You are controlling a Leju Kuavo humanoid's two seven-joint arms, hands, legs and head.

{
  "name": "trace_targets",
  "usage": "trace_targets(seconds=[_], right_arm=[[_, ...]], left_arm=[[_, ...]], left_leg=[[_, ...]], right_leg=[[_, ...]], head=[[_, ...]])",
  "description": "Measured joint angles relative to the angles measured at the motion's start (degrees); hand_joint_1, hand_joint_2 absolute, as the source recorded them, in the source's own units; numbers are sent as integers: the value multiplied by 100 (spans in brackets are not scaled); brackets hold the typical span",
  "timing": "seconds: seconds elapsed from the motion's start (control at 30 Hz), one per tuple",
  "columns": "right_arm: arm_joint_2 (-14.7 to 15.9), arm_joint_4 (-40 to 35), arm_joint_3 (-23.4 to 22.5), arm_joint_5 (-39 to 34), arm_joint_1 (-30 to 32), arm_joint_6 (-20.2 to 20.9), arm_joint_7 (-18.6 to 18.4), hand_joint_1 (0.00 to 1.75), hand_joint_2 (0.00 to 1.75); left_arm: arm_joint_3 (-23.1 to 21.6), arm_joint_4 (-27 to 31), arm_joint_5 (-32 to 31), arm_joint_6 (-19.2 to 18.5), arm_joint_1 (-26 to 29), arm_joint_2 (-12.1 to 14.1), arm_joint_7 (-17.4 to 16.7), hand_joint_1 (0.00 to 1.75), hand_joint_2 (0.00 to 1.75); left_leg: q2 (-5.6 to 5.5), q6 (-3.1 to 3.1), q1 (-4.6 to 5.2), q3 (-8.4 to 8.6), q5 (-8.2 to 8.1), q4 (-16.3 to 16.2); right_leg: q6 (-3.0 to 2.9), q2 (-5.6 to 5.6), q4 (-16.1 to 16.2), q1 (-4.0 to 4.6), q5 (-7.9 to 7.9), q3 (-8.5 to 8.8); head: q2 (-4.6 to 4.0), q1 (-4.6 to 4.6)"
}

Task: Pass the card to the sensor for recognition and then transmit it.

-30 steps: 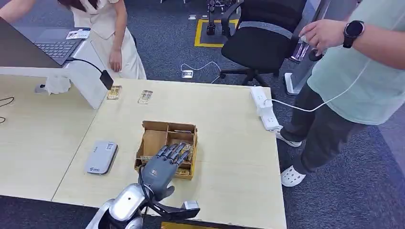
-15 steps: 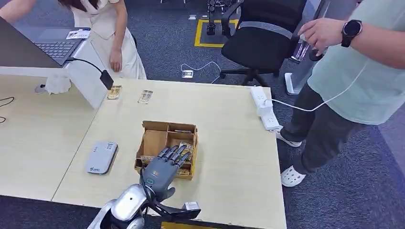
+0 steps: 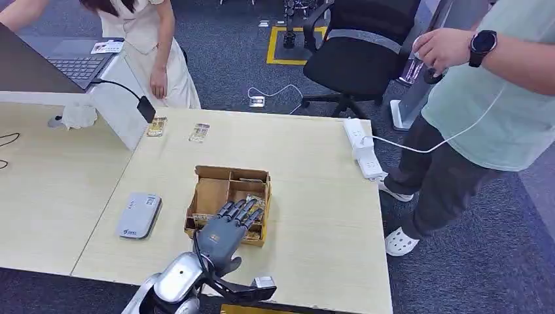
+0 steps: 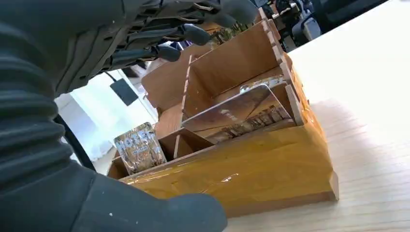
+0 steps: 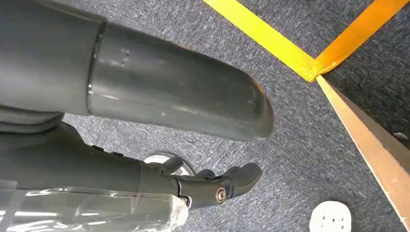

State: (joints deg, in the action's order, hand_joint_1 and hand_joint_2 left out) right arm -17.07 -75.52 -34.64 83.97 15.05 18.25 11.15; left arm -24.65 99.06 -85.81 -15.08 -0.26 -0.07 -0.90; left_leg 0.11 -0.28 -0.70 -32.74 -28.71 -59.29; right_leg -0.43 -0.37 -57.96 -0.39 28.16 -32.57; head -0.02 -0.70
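A brown cardboard box (image 3: 216,178) with dividers stands mid-table. My left hand (image 3: 224,234) hovers over its near side, fingers spread above the compartments and holding nothing. In the left wrist view a card (image 4: 237,113) leans flat in one compartment and a sleeved card (image 4: 139,147) stands in another, with my fingers (image 4: 193,34) above them and not touching. The grey sensor (image 3: 139,215) lies flat on the table left of the box. My right hand (image 5: 212,186) hangs over the carpet with nothing in it.
Two more cards (image 3: 156,126) (image 3: 199,133) lie at the table's far side. A laptop (image 3: 72,62) sits on a raised desk at far left, a power strip (image 3: 364,149) at the right edge. One person stands at the right (image 3: 497,98), another behind the desk (image 3: 154,46).
My left hand has sunk very slightly over the box's near side. The box, the cards and the sensor have not moved.
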Motion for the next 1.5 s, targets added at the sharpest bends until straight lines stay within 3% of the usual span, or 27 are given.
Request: trace_targets(seconds=[0.07,0.1,0.13,1.5], right_arm=[[0,0,0,0,0,0,0,0,0],[0,0,0,2,0,0,0,0,0],[0,0,0,2,0,2,0,0,0],[0,9,-11,-11,-3,-20,0,0,0]], left_arm=[[0,0,0,7,0,0,0,0,175],[0,0,0,9,0,0,0,42,175],[0,0,0,9,0,0,0,171,175],[42,-31,219,-17,-31,-2,37,175,175]], left_leg=[[0,0,0,0,0,0],[0,0,0,0,0,0],[0,0,0,0,0,0],[-1,0,0,2,0,0]], right_leg=[[0,0,0,0,0,0],[0,0,0,0,0,0],[0,0,0,0,0,0],[0,-1,0,0,0,4]], head=[[0,0],[0,0],[0,0],[0,0]])
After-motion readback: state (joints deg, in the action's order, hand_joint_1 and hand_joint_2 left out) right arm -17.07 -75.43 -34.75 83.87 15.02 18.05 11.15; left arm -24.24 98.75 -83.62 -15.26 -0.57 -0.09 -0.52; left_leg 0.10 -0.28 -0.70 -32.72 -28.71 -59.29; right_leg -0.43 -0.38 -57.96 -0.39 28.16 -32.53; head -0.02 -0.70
